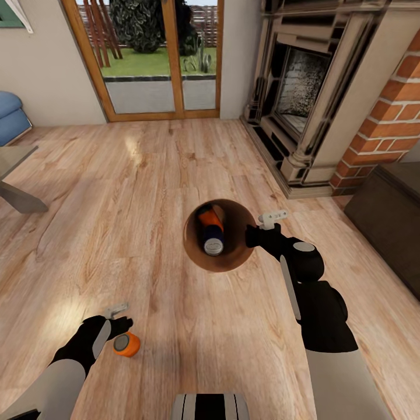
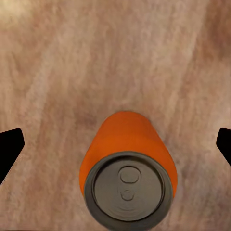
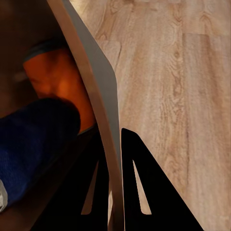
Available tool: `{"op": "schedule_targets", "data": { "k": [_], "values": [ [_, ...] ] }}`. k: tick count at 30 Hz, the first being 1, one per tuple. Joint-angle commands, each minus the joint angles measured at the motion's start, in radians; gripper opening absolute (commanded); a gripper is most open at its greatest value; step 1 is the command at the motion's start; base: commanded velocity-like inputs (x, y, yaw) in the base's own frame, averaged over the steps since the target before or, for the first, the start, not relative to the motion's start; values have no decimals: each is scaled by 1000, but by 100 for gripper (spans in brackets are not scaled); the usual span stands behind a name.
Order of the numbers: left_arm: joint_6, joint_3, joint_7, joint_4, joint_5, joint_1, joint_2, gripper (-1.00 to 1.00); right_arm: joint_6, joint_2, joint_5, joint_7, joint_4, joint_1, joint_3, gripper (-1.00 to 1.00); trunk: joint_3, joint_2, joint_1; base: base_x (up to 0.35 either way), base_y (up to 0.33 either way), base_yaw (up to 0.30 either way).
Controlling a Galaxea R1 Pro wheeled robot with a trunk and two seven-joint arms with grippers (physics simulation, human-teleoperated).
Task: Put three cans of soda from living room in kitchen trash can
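The tash can (image 1: 234, 258) stands on the living room's wood floor, and I look down into its glossy brown inside. Two cans of soda lie in it: an orange can (image 1: 207, 220) and one with a dark blue part (image 1: 214, 236). My right gripper (image 1: 252, 235) is shut on the bin's near-right rim; in the right wrist view its fingers (image 3: 144, 187) pinch the thin wall (image 3: 91, 91). A third can of soda (image 1: 126, 344) stands upright on the floor. My left gripper (image 1: 119, 322) hangs open just above it, with the can (image 2: 127, 163) between the spread fingertips (image 2: 9, 149).
A carved stone fireplace (image 1: 303, 99) and red brick chimney (image 1: 396, 116) rise at the right, with a dark cabinet (image 1: 385, 216) in front. Glass doors (image 1: 157, 58) are at the back. A blue sofa (image 1: 11, 116) and a table corner (image 1: 17, 175) sit at the left.
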Motion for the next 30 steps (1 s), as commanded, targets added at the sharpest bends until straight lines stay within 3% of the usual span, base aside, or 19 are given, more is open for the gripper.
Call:
{"op": "schedule_targets", "data": {
  "k": [1, 15, 30],
  "values": [
    [0, 0, 4, 0, 0, 0, 0, 100, 2, 0, -15, 7, -1, 0, 0, -100, 0, 0, 0, 0, 0, 0],
    [2, -1, 11, 0, -1, 0, 0, 100, 2, -1, -14, 7, 1, 0, 2, -100, 0, 0, 0, 0, 0, 0],
    [3, -2, 12, 1, -3, 0, 0, 100, 2, -1, -15, 5, 7, 0, 4, -100, -54, -3, 6, 0, 0, 0]
  ]
}}
